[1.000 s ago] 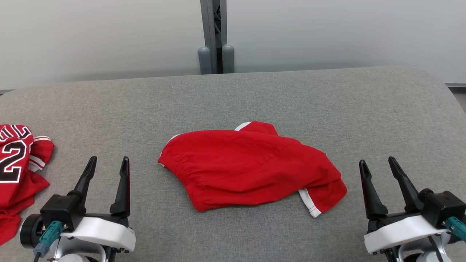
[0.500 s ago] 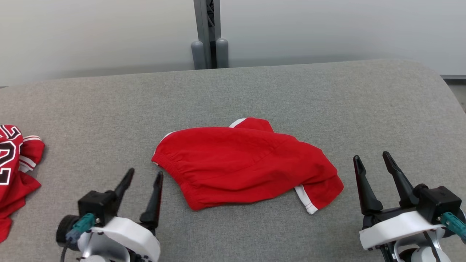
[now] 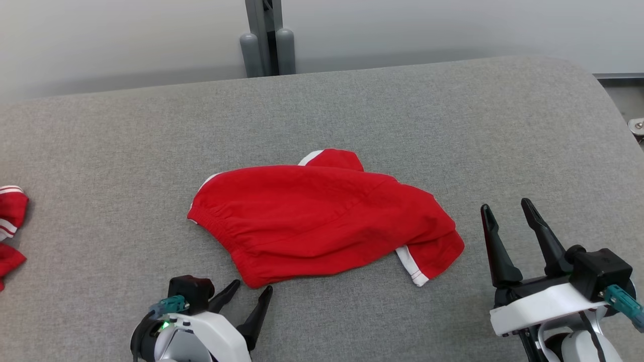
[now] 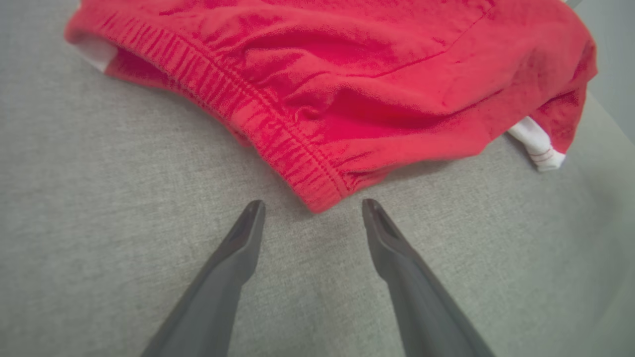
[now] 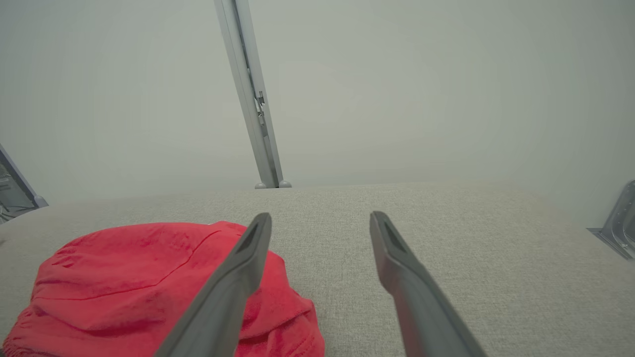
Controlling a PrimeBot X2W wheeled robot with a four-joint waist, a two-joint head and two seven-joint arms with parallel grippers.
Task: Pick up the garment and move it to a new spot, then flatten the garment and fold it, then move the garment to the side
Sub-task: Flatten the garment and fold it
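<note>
The garment (image 3: 322,216) is a crumpled red piece with a gathered elastic edge and white trim, lying mid-table. My left gripper (image 3: 251,287) is open, tilted down at the garment's near left corner. In the left wrist view the left gripper (image 4: 313,203) has that corner of the garment (image 4: 347,74) just ahead of its tips, with nothing between the fingers. My right gripper (image 3: 505,205) stands open to the right of the garment, apart from it. In the right wrist view the right gripper (image 5: 320,215) is empty, with the garment (image 5: 149,287) at lower left.
The grey fabric-covered table (image 3: 402,110) has a rounded far right corner. Another red cloth with red-white striped trim (image 3: 11,221) lies at the left edge. A grey post (image 3: 264,40) stands behind the table against a pale wall. A metal fitting (image 3: 636,123) sits off the right edge.
The head camera has swung, shifting the whole picture left. My left gripper has moved right and tipped down to the garment's near corner. The right gripper and the garment have stayed put.
</note>
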